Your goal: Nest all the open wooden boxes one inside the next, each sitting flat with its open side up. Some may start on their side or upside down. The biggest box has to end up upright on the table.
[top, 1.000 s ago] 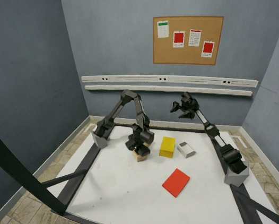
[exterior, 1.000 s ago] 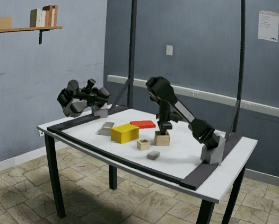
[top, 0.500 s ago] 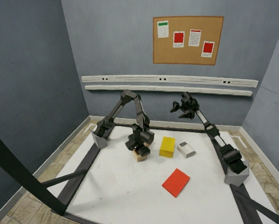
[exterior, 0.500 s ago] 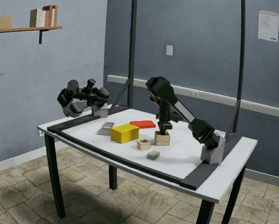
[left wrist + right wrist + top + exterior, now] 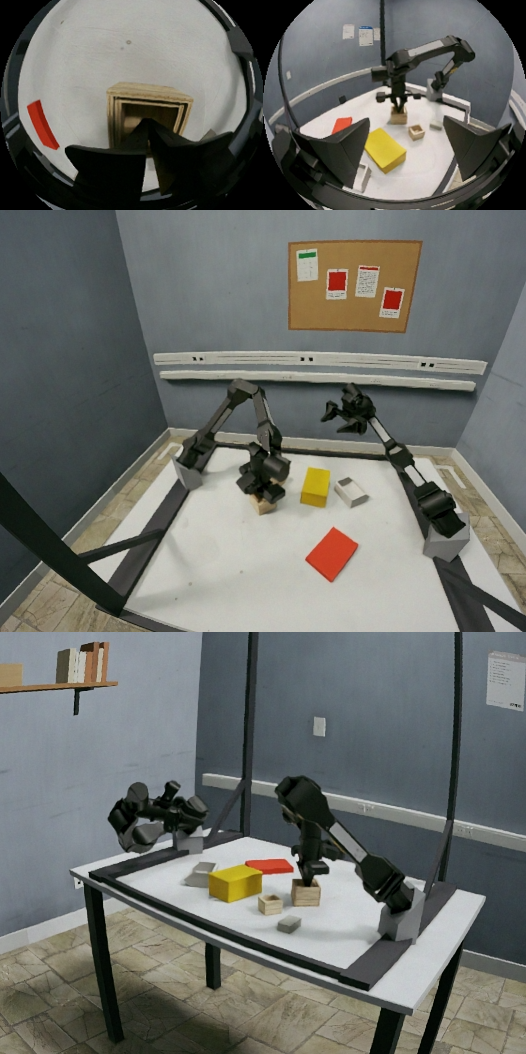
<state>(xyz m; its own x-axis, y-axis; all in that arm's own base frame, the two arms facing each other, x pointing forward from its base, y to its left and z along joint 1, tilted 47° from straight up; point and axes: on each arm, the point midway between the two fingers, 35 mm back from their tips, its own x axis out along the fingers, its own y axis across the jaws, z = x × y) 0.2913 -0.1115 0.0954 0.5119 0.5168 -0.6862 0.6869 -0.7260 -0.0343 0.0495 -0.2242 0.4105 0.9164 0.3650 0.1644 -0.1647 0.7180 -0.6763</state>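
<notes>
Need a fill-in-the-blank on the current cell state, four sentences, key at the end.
1. The yellow block stands between the stacked wooden boxes and the ____ open box.
2. The flat block is ____.
3. The left gripper is ____.
4. The smallest wooden box sits ____ the nest.

Missing: grey; red; shut; outside

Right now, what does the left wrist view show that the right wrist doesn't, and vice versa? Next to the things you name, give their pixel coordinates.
Left wrist only: the stepped rims inside the larger wooden box (image 5: 262,506) (image 5: 306,895) (image 5: 150,90) (image 5: 399,118), so boxes nested.

Right wrist only: yellow block (image 5: 316,486) (image 5: 235,884) (image 5: 386,150); pale gray open box (image 5: 354,497) (image 5: 201,875) (image 5: 362,178).

Both: larger wooden box, left gripper (image 5: 260,497) (image 5: 307,882) (image 5: 146,121) (image 5: 399,111), red slab (image 5: 332,554) (image 5: 270,866) (image 5: 43,126) (image 5: 342,125).

Can't tell if the left wrist catches the small wooden box (image 5: 270,904) (image 5: 416,132).
</notes>
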